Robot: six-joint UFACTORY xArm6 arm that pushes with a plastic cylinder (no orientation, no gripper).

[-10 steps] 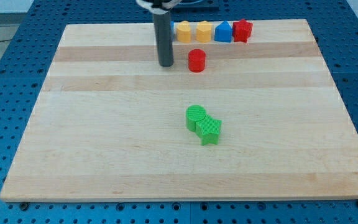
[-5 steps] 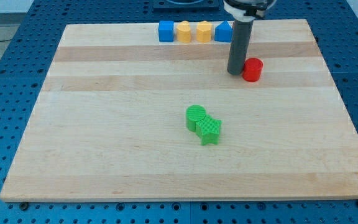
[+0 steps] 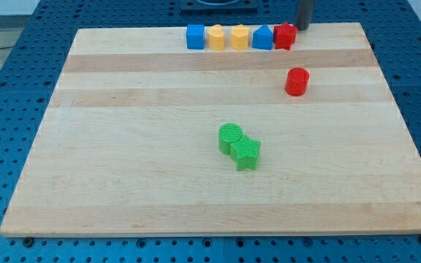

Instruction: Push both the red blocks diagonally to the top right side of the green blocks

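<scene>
A red cylinder (image 3: 296,81) stands alone on the wooden board (image 3: 123,168), up and to the right of the green pair. A red star block (image 3: 285,35) sits at the right end of the row along the board's top edge. A green cylinder (image 3: 230,137) and a green star (image 3: 246,152) touch each other near the board's middle. My tip (image 3: 303,28) is at the view's top, just right of and behind the red star; whether it touches it cannot be told.
In the top row, left to right, are a blue cube (image 3: 194,36), two yellow blocks (image 3: 215,36) (image 3: 239,36) and a blue block (image 3: 263,36) next to the red star. Blue perforated table surrounds the board.
The red cylinder slid from the upper middle to the right, pushed by the rod. The rod then left it and moved up to the top edge beside the red star.
</scene>
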